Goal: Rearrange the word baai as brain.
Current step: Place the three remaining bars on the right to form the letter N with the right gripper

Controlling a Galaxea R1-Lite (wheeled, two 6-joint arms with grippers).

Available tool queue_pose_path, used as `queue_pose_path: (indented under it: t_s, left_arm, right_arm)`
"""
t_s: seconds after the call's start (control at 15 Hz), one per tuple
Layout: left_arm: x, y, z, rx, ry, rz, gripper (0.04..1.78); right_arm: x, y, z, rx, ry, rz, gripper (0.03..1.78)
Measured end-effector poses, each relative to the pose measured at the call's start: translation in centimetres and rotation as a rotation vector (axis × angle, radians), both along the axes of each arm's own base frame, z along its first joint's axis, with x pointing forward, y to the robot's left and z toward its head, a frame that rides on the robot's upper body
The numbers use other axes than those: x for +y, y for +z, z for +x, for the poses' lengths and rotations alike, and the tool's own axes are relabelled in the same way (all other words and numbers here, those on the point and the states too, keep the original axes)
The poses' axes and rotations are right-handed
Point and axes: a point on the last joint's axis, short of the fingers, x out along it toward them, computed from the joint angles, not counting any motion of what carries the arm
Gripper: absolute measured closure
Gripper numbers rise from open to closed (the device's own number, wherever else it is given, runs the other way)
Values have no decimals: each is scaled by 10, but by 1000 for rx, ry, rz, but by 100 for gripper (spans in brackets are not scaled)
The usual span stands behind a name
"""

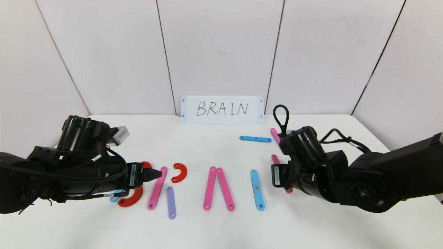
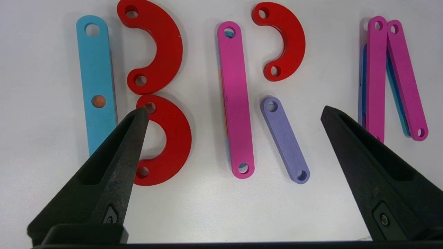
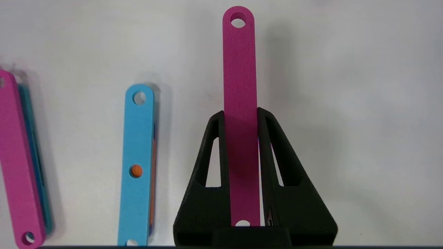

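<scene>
Baai letters (image 1: 193,186) on desk (image 1: 221,228) now read B, R, open A, I; right end effector (image 3: 241,138) clamps pink strip (image 3: 240,86) for N, left end effector (image 2: 232,114) spread idle.

White table (image 1: 214,228) is being occupied by pink strips (image 1: 218,188), blue strip (image 1: 257,190), purple strip (image 1: 171,202), red curves (image 1: 179,172) and white card (image 1: 222,109).

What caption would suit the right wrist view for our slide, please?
Right gripper shut on a pink strip above the white table, with a blue strip lying beside it.
</scene>
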Motion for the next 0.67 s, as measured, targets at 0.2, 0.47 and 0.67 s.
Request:
queue_pose_path:
  t_s: [0.2,0.47,0.67]
  left_arm:
    - [0,0,0,1,0,0,8]
    - [0,0,1,-1,0,0,8]
    - [0,0,1,-2,0,-1,8]
  right_arm:
    - [-1,-6,-1,6,1,-1,154]
    - [-1,-13,1,17,-13,7,154]
    - [-1,-16,0,29,-25,9,154]
